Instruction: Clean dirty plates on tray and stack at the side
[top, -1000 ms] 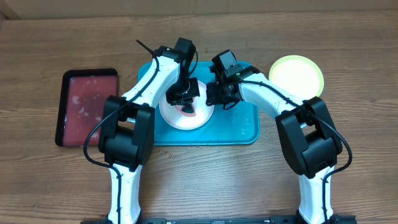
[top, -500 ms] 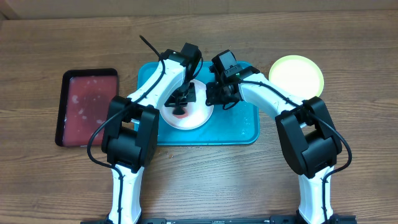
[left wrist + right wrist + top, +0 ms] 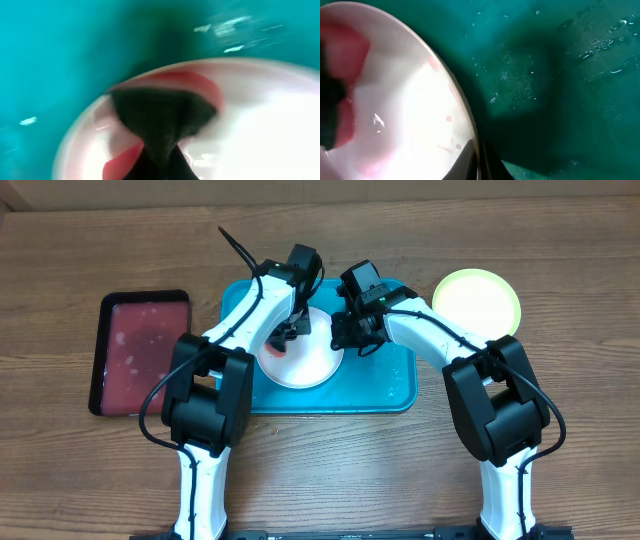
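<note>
Turquoise tray (image 3: 395, 385) is carrying the white plate (image 3: 312, 368) at centre; left gripper (image 3: 285, 335) is pressing a dark blurred mass (image 3: 160, 120) onto its red smear (image 3: 195, 82) — its claw is shut — while right gripper (image 3: 350, 338) is pinching the rim. A hard wipe is risking pulling the plate from that pinch.

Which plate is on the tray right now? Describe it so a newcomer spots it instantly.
Find the turquoise tray in the middle of the wooden table. The white plate lies in the tray's left half. Unlike the yellow-green plate, which sits off the tray on the wood to the right, it carries a red smear.
</note>
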### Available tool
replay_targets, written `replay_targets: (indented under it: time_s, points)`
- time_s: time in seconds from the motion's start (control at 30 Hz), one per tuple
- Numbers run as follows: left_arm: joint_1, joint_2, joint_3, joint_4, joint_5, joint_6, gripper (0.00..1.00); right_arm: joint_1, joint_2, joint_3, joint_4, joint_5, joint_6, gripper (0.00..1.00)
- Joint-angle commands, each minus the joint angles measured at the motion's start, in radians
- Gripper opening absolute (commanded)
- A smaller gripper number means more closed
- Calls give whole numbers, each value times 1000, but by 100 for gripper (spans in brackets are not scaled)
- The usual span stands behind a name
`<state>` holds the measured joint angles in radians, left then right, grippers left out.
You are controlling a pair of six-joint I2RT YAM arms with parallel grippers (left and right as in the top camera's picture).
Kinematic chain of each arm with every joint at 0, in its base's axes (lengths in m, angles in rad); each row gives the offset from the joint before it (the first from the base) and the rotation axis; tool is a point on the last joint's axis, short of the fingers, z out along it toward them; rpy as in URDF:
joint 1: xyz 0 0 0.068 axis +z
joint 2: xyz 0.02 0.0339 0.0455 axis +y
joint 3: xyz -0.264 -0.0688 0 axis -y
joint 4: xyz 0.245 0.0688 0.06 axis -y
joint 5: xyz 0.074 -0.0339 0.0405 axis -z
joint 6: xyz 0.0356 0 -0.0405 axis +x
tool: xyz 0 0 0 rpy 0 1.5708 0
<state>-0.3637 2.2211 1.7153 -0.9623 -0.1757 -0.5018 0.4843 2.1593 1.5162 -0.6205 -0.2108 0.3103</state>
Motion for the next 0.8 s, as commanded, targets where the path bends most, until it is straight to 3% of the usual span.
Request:
replay_targets:
  time_s: [0.0, 0.1, 0.27, 0.43, 0.6, 0.77]
  points:
    - [-2, -4, 21, 62, 311, 8, 4, -1, 33, -19, -1, 19, 5, 4]
    - [-17, 5, 21, 56, 384, 8, 4, -1, 33, -19, -2, 19, 5, 4]
    - [-42, 15, 21, -36, 383, 10, 4, -1, 33, -19, -2, 19, 5, 5]
    - [-43, 15, 21, -146, 354, 124, 4, -1, 33, -19, -2, 19, 5, 5]
    - [-39, 15, 21, -232, 69, 132, 4, -1, 33, -19, -7, 19, 5, 4]
    - [-32, 15, 21, -192, -208, 130, 4, -1, 33, -19, -8, 19, 4, 4]
